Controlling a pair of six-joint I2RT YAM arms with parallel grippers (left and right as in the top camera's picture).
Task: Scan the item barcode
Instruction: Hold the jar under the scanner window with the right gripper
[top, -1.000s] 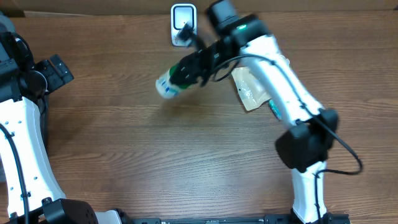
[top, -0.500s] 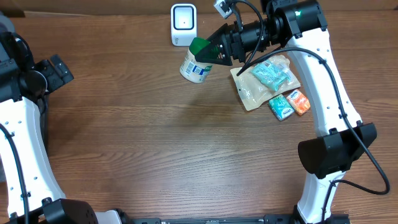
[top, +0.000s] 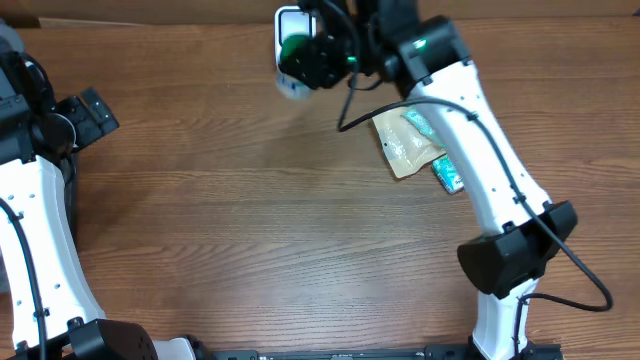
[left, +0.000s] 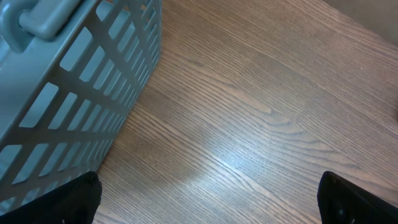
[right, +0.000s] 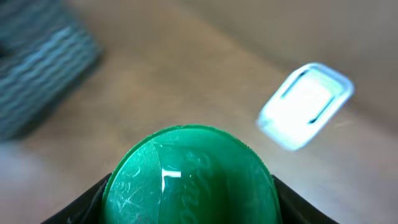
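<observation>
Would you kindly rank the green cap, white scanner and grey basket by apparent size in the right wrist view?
1. green cap, inflated by nearness.
2. grey basket, even cropped.
3. white scanner.

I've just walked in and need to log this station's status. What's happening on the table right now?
The right gripper holds a green-capped bottle close to the white scanner at the far edge of the table, apparently presenting it for a barcode read. The left gripper hangs open and empty at the left side, next to a grey basket. A tan pouch and a teal packet lie beside the right arm.
</observation>
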